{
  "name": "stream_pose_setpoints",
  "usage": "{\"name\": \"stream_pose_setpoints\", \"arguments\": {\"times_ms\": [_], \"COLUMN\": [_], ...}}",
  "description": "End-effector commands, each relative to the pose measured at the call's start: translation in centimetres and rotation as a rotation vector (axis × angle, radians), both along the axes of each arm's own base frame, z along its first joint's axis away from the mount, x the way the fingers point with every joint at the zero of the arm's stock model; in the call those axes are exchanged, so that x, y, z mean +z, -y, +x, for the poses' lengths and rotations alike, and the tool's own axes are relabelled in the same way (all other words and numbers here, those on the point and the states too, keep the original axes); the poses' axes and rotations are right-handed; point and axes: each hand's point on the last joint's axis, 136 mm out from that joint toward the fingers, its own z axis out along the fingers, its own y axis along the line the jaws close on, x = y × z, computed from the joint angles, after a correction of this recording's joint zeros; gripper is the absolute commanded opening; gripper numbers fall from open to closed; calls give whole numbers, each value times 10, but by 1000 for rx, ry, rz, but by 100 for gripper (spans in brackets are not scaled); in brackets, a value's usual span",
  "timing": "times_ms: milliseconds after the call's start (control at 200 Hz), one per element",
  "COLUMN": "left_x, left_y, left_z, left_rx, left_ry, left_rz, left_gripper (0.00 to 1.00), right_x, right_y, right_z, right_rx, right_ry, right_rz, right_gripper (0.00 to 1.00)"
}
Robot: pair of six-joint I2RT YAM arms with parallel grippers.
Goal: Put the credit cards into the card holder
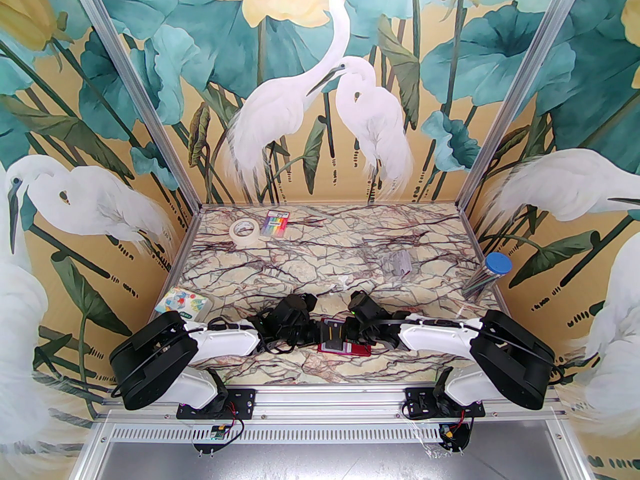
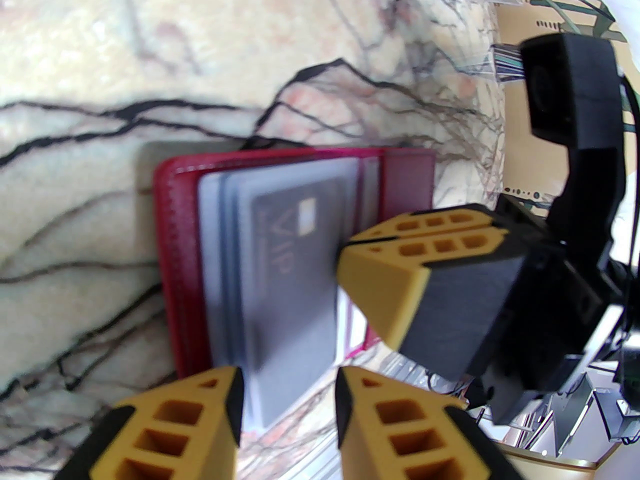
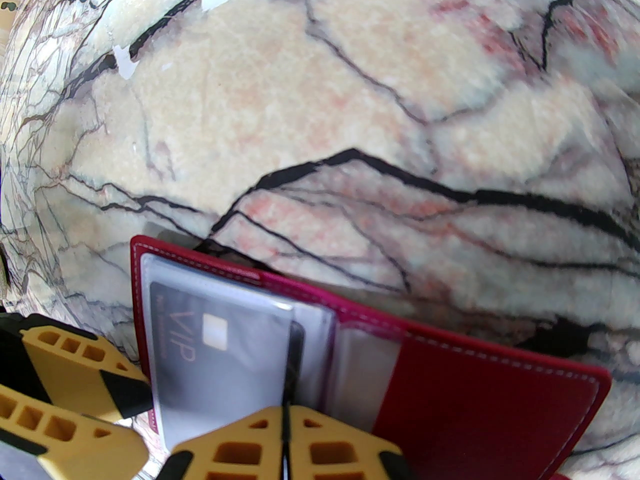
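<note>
**Near edge, top view.** Both arms fold inward and meet over the open wallet [image 1: 350,350]. It lies flat at 6 o'clock on the marble table [image 1: 350,248], mostly covered by the arms.

**Left wrist view.** The left claw [image 2: 287,408] is spread, with a sleeve's end lying in the gap. The right claw [image 2: 350,250] enters from 3 o'clock, its tips against the edge of the black VIP card [image 2: 295,278]. The card sits in a clear sleeve of the wallet [image 2: 170,248].

**Right wrist view.** The right claw [image 3: 285,418] is pressed together on a thin dark edge — card or sleeve, cannot tell. The card [image 3: 200,358] lies at 9 o'clock of it, and the wallet's [image 3: 475,398] bare red half at 3 o'clock.

**Farther off, top view.**
- Patterned pack [image 1: 182,304] at 9 o'clock.
- Clear case [image 1: 397,263] at 2 o'clock.
- Blue-capped tube [image 1: 487,273] at 3 o'clock.
- Tape roll [image 1: 245,231] and striped packet [image 1: 276,222] at 11 o'clock, by the far edge.
</note>
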Motion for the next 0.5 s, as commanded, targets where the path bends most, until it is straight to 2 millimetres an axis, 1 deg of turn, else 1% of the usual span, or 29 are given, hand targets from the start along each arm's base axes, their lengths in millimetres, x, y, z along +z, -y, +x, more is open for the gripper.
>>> {"name": "stream_pose_setpoints", "arguments": {"times_ms": [0,495], "left_x": [2,8], "left_y": [6,11], "left_z": [0,-2], "left_rx": [-14,-31], "left_ry": [12,17], "left_rz": [-11,-34], "left_gripper": [36,36], "right_x": [-18,-20], "right_y": [18,16], "right_z": [-16,-17], "right_rx": [-3,2], "right_ry": [-62,-68], "right_rz": [-69,-72], "right_gripper": [8,8]}}
